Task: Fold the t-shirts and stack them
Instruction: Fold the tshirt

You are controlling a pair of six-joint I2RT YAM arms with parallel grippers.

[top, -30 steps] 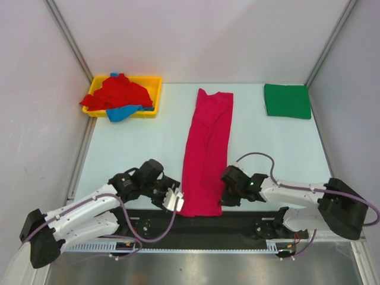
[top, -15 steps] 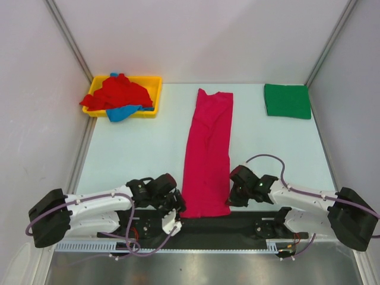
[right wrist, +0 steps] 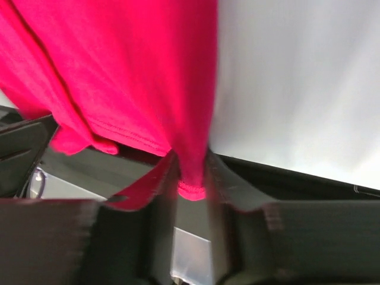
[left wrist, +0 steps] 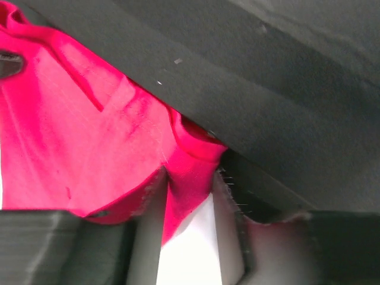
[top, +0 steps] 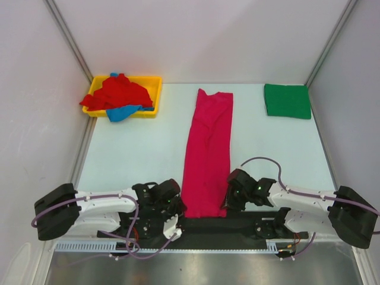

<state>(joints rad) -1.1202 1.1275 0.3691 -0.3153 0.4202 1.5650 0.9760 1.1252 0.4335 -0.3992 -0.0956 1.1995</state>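
Both arms have drawn back to the near hem of the magenta t-shirt, which stretches away ahead of them. The left gripper and right gripper each straddle a corner; whether they pinch, I cannot tell. Limp, light cloth: take the corners.

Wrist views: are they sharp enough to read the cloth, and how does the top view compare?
Left wrist: shirt very close and soft, fingers blurred and tinted pink. Right wrist: hem stitching readable, fingers out of focus, table washed out. Top external: evenly lit, sharp, only faint shadows.
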